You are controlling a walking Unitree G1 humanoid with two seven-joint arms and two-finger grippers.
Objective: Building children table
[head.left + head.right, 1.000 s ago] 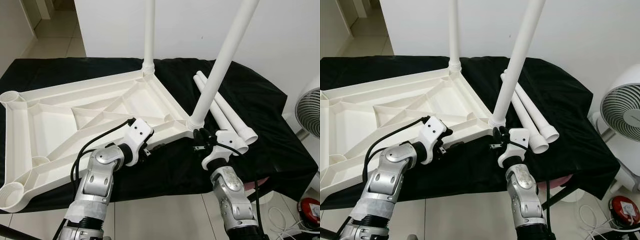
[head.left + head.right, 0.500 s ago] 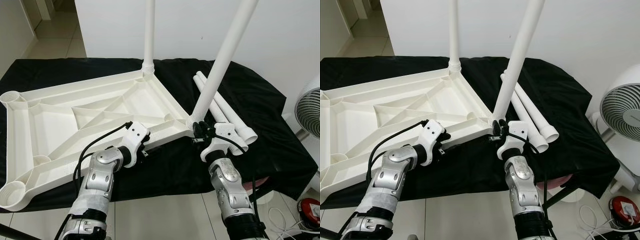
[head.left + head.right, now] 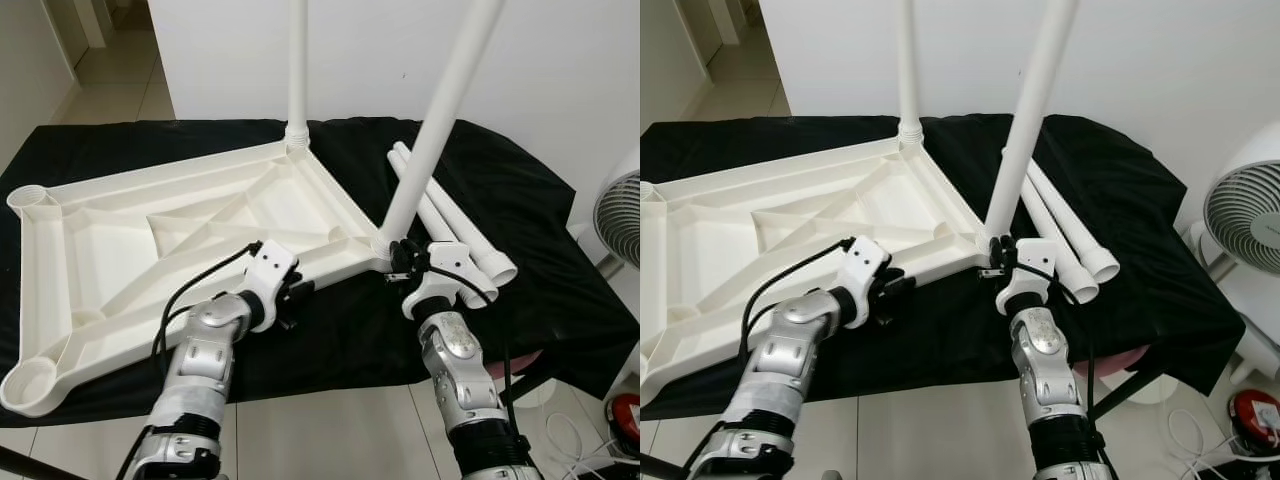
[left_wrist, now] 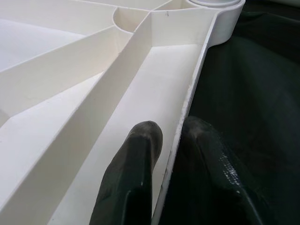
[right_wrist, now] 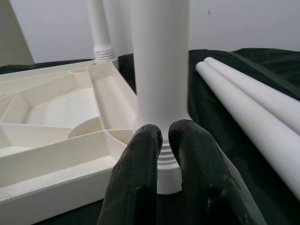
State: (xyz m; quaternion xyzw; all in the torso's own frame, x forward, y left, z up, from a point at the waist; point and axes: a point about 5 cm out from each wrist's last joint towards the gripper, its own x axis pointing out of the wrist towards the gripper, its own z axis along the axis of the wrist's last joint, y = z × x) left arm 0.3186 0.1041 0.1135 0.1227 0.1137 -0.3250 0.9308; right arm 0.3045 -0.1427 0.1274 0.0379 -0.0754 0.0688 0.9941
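Observation:
The white table top [image 3: 120, 240] lies upside down on a black cloth. One white leg [image 3: 297, 60] stands upright in its far corner socket. A second leg [image 3: 435, 120] leans to the right out of the near right corner socket [image 3: 382, 245]. My left gripper [image 3: 290, 295] is shut on the top's near rim [image 4: 192, 98], one finger inside the wall and one outside. My right gripper [image 3: 398, 262] is shut, its fingertips [image 5: 147, 136] pressed together right in front of the leaning leg's threaded base [image 5: 164, 159].
Two loose white legs [image 3: 450, 225] lie side by side on the cloth to the right of the top. A white fan [image 3: 1245, 215] stands off the table's right end, with a red object [image 3: 1252, 410] on the floor below. The cloth's front edge [image 3: 340, 375] drops to tiled floor.
My right gripper has moved up and forward to the leaning leg's base. My left gripper has settled onto the near rim. The leaning leg stands slightly more upright.

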